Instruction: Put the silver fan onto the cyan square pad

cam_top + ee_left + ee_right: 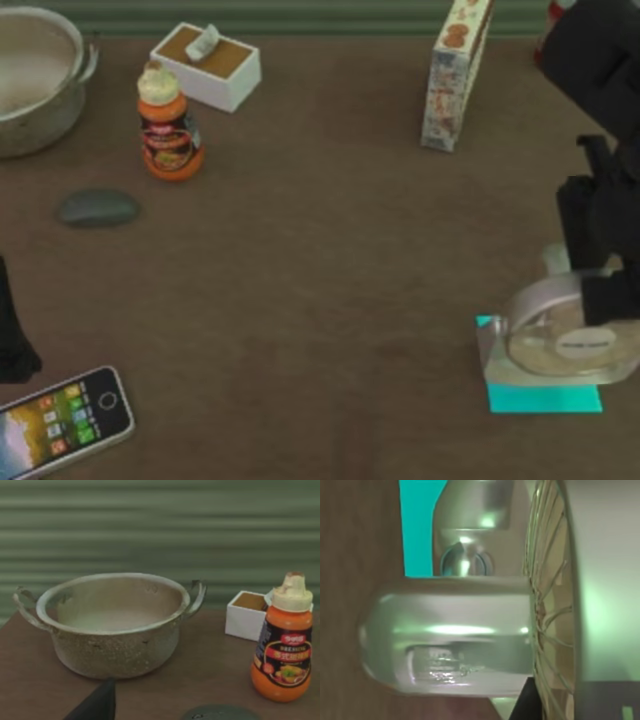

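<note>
- The right gripper (598,300) sits over the silver fan (560,335) at the desk's right side; whether its jaws clasp the fan or stand apart from it, I cannot tell.
- The fan stands on the cyan square pad (545,398), covering most of it.
- In the right wrist view, the fan's rear housing (455,637) and grille (550,605) fill the frame, with the pad (417,525) behind.
- The left arm (15,340) rests at the desk's left edge, beside a phone (60,420).

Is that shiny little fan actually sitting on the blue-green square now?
Cannot tell. From above, the silver fan overlaps the cyan square pad, with the right gripper at it, but no view plainly shows contact or a gap.
</note>
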`<state>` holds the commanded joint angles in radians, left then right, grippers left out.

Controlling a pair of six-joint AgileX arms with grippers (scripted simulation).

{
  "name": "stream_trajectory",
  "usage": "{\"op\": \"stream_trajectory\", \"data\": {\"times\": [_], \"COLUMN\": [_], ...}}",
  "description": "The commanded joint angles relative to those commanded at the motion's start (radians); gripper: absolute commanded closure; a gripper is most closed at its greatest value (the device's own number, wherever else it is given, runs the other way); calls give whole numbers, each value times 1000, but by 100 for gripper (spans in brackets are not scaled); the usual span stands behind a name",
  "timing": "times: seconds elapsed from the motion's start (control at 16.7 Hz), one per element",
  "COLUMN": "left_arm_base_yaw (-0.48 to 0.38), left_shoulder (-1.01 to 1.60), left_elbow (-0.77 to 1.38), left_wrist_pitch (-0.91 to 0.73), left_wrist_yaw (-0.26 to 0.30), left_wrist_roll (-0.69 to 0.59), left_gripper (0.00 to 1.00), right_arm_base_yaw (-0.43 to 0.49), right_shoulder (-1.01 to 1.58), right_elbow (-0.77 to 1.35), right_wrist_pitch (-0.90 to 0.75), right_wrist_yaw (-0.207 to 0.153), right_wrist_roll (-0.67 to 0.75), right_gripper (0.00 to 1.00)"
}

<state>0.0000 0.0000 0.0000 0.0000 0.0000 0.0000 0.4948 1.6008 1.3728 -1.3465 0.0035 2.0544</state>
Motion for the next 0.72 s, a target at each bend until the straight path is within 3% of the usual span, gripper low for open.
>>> {"op": "stream_trajectory", "data": {"times": [0.24, 0.54, 0.72], "left_arm_base_yaw": [0, 0, 0], "left_shoulder": [0, 0, 0], "left_elbow": [0, 0, 0], "left_wrist_pitch": [0, 0, 0], "left_wrist_yaw": [0, 0, 0], "left_wrist_roll": [0, 0, 0], "left_gripper": [0, 0, 0], "right_arm_base_yaw": [-9, -9, -9], "right_shoulder": [10, 12, 12], "right_elbow": [-91, -105, -105], "right_wrist_pitch": [106, 121, 121], "right_wrist_yaw": [0, 0, 0], "right_wrist_roll": [-2, -3, -3], "right_gripper": [100, 100, 77]}}
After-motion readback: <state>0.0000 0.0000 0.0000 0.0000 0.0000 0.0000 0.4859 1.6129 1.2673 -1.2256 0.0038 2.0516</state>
